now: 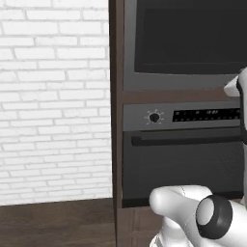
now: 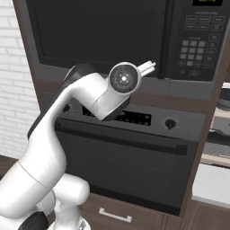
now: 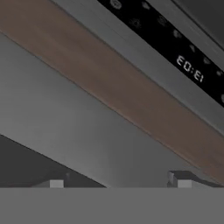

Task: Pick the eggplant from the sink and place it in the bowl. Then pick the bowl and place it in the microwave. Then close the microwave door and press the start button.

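Right base view, from left: my arm [image 2: 67, 130] arches up before the oven [image 2: 130, 166], its wrist level with the lower frame of the microwave door [image 2: 99, 33], which looks shut; the keypad [image 2: 197, 45] sits at far right. In the hand view the fingertips [image 3: 56, 183] stand well apart, holding nothing, facing the grey frame and wood strip. I judge the door-closing step finished or nearly so, the bowl presumably inside, though I cannot see it. Next I must swing right and press the start button.
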